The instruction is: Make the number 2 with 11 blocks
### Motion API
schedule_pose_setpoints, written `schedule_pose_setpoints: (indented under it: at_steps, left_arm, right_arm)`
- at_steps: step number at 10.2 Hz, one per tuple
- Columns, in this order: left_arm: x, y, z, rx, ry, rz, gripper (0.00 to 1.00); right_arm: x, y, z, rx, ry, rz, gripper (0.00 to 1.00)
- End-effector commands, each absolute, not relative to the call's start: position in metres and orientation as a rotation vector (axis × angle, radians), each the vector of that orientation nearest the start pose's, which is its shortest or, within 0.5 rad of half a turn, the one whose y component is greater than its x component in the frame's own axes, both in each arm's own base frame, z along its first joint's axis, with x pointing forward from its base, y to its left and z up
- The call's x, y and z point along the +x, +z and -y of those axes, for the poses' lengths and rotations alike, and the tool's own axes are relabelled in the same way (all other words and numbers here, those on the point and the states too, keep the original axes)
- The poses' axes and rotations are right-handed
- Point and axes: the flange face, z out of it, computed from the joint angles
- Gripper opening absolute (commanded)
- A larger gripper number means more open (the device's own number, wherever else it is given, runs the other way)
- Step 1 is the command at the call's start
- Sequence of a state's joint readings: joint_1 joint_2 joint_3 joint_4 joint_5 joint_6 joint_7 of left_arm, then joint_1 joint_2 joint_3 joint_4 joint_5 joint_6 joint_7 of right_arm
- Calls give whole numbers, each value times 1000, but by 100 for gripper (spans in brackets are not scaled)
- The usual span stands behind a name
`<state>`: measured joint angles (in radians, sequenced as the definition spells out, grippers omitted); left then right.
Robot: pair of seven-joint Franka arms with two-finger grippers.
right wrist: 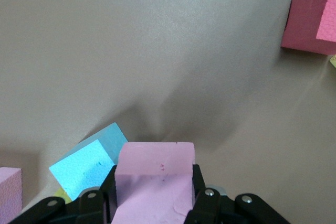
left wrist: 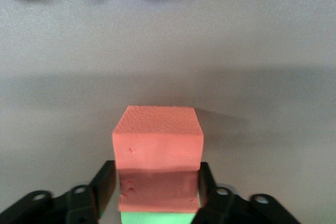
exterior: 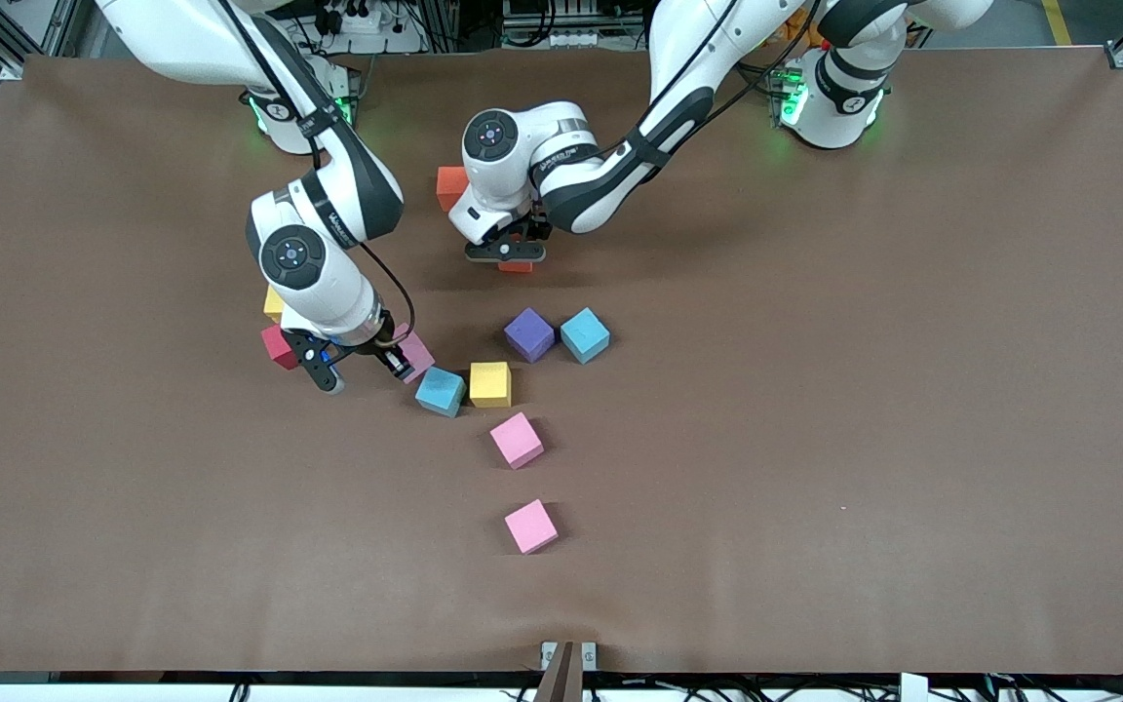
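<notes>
My left gripper (exterior: 508, 252) (left wrist: 157, 192) is low over the table's middle. Its jaws are open, just off the sides of a red block (left wrist: 157, 140) (exterior: 516, 265), which shows squeeze dents. A green block (left wrist: 157, 217) touches the red one under the hand. The hand hides the rest there, so the number 2 is hidden. An orange block (exterior: 450, 187) lies beside that wrist. My right gripper (exterior: 406, 359) (right wrist: 155, 192) is shut on the mauve-pink block (right wrist: 155, 166) (exterior: 419, 349), right beside a light blue block (exterior: 441, 391) (right wrist: 86, 163).
A yellow block (exterior: 490, 384), a purple block (exterior: 529, 334) and a second light blue block (exterior: 585, 334) lie mid-table. Two bright pink cubes (exterior: 517, 440) (exterior: 531, 526) lie nearer the camera. A red block (exterior: 279, 346) (right wrist: 310, 22) and a yellow one (exterior: 274, 304) sit under the right arm.
</notes>
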<state>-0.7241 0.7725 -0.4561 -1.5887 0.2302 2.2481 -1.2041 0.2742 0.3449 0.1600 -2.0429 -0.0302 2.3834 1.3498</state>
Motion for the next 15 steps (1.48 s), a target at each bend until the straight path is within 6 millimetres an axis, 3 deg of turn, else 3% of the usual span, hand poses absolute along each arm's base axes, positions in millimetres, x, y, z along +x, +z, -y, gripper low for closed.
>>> schedule_pose_setpoints:
  at_steps: [1, 3, 5, 6, 9, 11, 13, 15]
  left_arm:
    - [309, 212, 622, -3167, 183, -25, 100]
    - [316, 224, 620, -3170, 168, -21, 100]
    - [339, 262, 603, -3128, 156, -11, 100]
    - [353, 276, 595, -3133, 141, 9, 100]
    - [425, 296, 542, -3134, 118, 47, 100]
    - [457, 286, 516, -3127, 120, 51, 100]
    - [488, 274, 485, -3132, 161, 97, 100]
    - [490, 248, 485, -3127, 184, 277, 100]
  right_arm:
    - [539, 282, -246, -2747, 24, -1476, 15]
    - [536, 281, -248, -2718, 26, -1538, 15]
    - [517, 286, -261, -2717, 16, -1562, 15]
    - [498, 283, -264, -2750, 28, -1547, 15]
    - [441, 279, -262, -2779, 35, -1588, 15]
    - [418, 279, -267, -2742, 29, -1677, 15]
    - [404, 275, -291, -2622, 11, -1830, 14]
    - [398, 271, -304, -2527, 4, -1911, 15]
